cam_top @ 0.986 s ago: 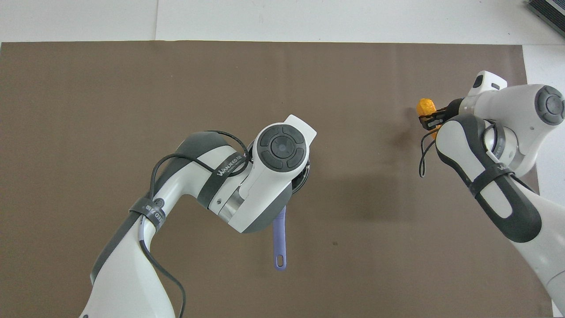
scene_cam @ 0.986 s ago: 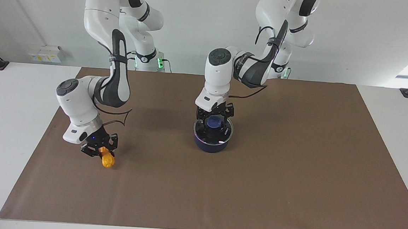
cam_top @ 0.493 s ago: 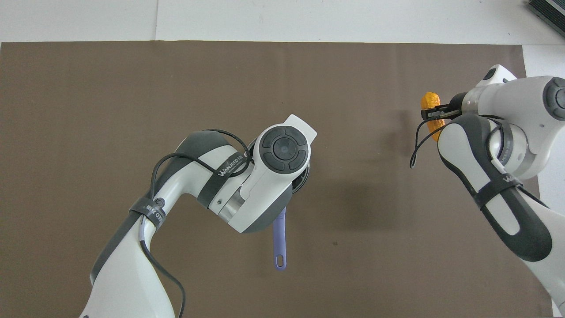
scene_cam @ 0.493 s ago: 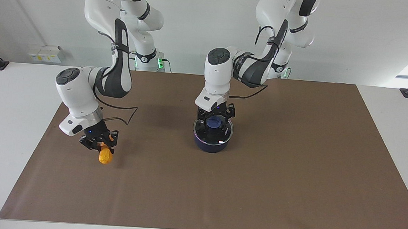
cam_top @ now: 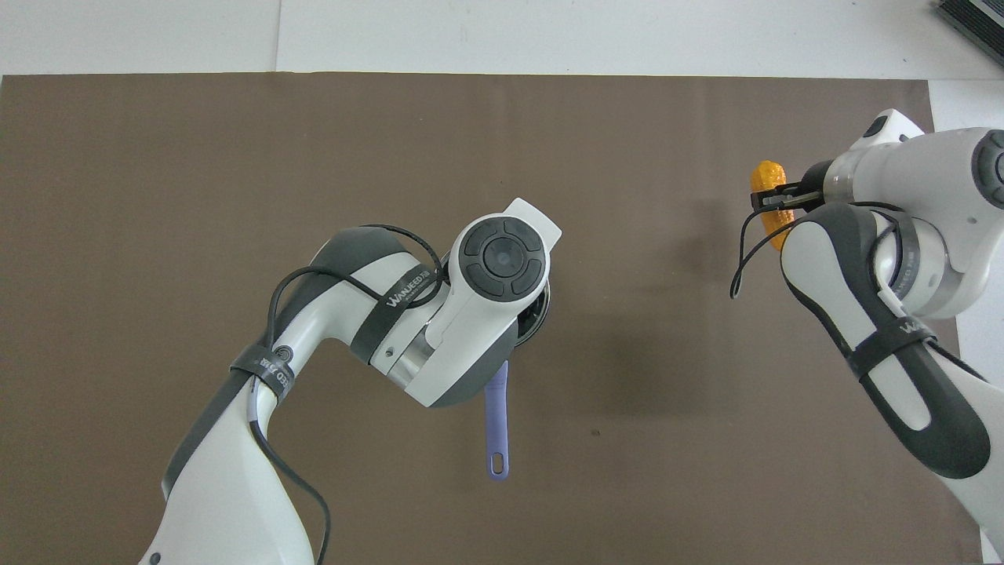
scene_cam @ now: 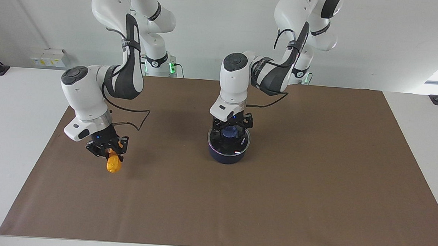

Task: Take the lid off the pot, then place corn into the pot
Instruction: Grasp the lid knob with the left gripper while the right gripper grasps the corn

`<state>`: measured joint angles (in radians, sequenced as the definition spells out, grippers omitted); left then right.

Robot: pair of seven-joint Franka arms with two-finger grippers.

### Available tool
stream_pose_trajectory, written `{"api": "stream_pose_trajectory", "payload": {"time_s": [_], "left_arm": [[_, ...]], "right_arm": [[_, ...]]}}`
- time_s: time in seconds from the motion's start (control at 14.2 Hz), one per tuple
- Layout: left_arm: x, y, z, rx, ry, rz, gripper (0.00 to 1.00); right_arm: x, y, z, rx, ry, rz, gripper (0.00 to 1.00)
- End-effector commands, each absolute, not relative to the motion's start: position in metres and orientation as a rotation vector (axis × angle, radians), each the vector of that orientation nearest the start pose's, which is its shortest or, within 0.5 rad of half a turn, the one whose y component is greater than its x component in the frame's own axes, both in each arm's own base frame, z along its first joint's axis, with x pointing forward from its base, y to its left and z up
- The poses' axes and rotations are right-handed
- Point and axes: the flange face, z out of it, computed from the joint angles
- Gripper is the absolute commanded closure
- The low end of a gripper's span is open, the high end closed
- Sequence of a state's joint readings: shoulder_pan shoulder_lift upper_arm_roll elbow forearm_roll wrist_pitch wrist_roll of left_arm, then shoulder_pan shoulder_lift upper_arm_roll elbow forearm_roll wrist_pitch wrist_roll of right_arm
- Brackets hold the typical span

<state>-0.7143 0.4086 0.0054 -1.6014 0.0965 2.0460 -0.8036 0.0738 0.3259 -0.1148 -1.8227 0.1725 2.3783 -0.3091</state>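
The navy pot (scene_cam: 226, 156) stands mid-table with the glass lid (scene_cam: 241, 142) on it. Its blue handle (cam_top: 496, 424) points toward the robots. My left gripper (scene_cam: 230, 129) is down at the lid's blue knob (scene_cam: 230, 131), straddling it. In the overhead view the left arm's wrist hides the gripper and most of the pot. My right gripper (scene_cam: 111, 155) is shut on the orange-yellow corn (scene_cam: 113, 165), which is held roughly level well above the brown mat toward the right arm's end of the table. The corn (cam_top: 766, 176) also pokes out from the right gripper (cam_top: 776, 201) in the overhead view.
A brown mat (scene_cam: 313, 189) covers the white table. Nothing else lies on it. A small white box (scene_cam: 48, 57) sits at the wall off the mat, at the right arm's end.
My right gripper has risen slightly with the corn, which now lies more level. My left gripper stays at the lid's knob with only a slight shift; the lid stays on the pot.
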Motion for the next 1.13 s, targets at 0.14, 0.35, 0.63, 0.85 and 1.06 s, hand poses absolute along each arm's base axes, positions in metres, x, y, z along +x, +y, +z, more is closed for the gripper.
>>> {"api": "stream_pose_trajectory", "payload": {"time_s": [0.14, 0.35, 0.63, 0.85, 1.06], "left_arm": [[0.522, -0.441, 0.4, -3.092, -0.053, -0.153, 0.13], [0.522, -0.444, 0.405, -3.094, -0.051, -0.157, 0.16], [0.52, -0.446, 0.405, -3.093, -0.045, -0.158, 0.24], [0.519, -0.448, 0.407, -3.091, -0.04, -0.158, 0.52], [0.519, -0.45, 0.412, -3.094, -0.032, -0.17, 0.82]], "right_arm": [[0.653, -0.019, 0.384, -3.066, -0.232, -0.347, 1.0], [0.652, -0.02, 0.383, -3.068, -0.229, -0.345, 1.0], [0.653, -0.019, 0.384, -3.082, -0.222, -0.344, 1.0], [0.653, -0.018, 0.385, -3.084, -0.213, -0.345, 1.0], [0.653, -0.018, 0.385, -3.084, -0.213, -0.345, 1.0]]}}
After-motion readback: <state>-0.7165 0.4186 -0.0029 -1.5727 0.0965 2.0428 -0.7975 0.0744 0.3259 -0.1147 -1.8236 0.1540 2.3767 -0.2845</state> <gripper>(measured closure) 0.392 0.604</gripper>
